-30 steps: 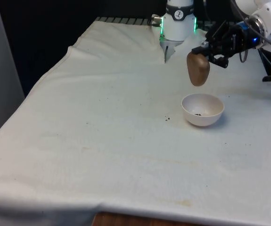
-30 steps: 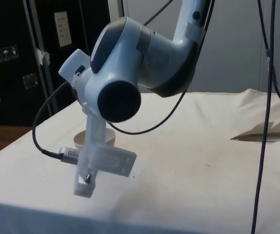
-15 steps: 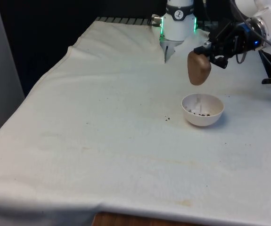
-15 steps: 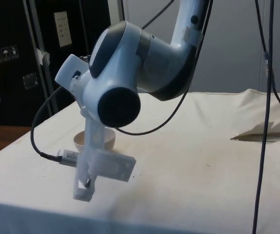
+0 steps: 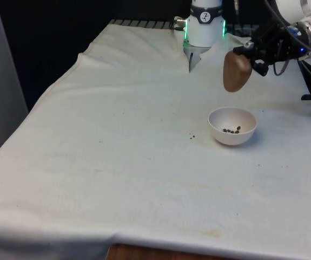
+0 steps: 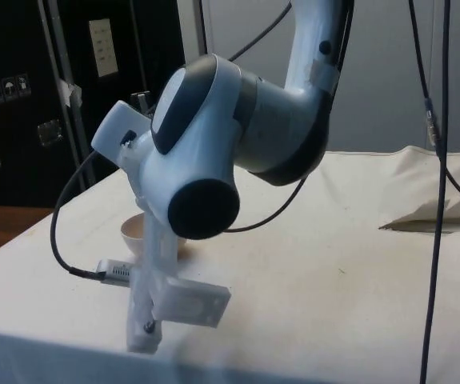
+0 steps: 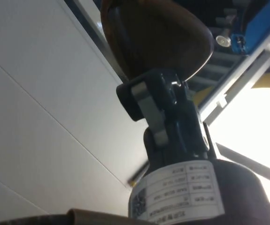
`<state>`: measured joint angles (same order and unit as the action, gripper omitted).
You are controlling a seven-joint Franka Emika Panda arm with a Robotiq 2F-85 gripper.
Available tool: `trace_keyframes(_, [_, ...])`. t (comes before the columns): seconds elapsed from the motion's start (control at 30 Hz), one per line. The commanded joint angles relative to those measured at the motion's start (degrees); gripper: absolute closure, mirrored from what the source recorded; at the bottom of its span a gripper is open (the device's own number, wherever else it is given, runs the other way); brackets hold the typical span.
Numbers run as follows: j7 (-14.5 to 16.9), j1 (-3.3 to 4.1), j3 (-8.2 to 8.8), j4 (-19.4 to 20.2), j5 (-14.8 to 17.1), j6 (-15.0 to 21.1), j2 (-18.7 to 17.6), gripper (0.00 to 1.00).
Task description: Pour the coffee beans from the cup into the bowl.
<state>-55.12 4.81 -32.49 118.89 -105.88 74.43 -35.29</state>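
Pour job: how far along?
Done: beans lie in the white bowl; a few strays sit on the cloth beside it. In hand: the pincer holds the brown cup upended above the bowl, no stream visible. Left: put the cup down.

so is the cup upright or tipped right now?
Tipped. In the front view the brown cup hangs mouth-down from the gripper, above the white bowl holding a few coffee beans.

Cloth (image 5: pixel 117 135) open throughout; sole obstacles: bowl (image 5: pixel 232 125), with the held cup (image 5: pixel 236 71) above it.
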Motion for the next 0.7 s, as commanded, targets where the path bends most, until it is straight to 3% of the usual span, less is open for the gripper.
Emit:
trace_keyframes(0.0, [0.0, 0.0, 0.0, 0.0, 0.0, 0.0, 0.0, 1.0])
trace_keyframes(0.03, [-0.7, 0.57, -0.06, -0.1, -0.4, -1.7, -0.6, 1.0])
trace_keyframes(0.23, [-4.0, 0.52, -1.26, -0.2, -1.7, -6.1, -2.9, 1.0])
trace_keyframes(0.67, [-5.2, 0.34, -1.09, -0.9, -2.6, -6.9, -4.1, 1.0])
